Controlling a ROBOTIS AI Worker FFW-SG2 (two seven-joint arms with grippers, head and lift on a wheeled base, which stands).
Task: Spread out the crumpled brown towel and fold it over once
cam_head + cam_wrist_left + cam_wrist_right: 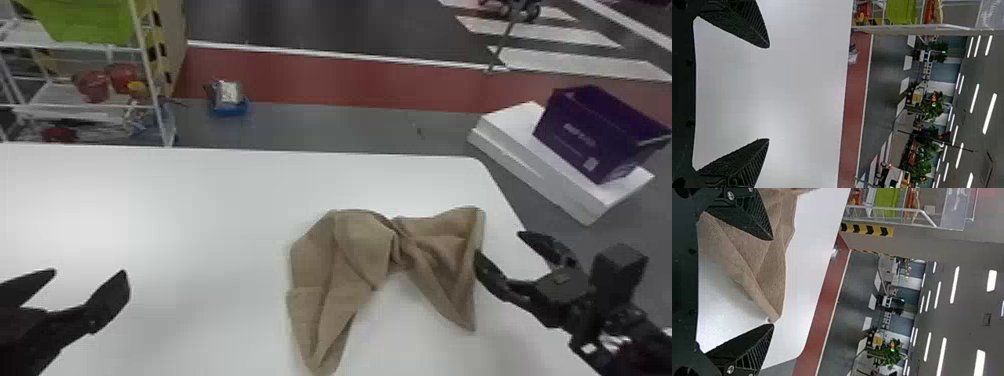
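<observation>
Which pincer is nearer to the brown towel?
Right. The right pincer is at the right edge of the brown towel; the left pincer is well off to its left.

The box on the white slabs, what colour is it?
Dark purple; the box shows best in the head view.

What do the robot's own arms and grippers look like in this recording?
The left gripper and right gripper are black, with flat fingers that taper towards the tips and carry rows of ridges. A round silvery screw sits near the base of one right finger. The right arm is black too, with a blocky housing and small white patches.
</observation>
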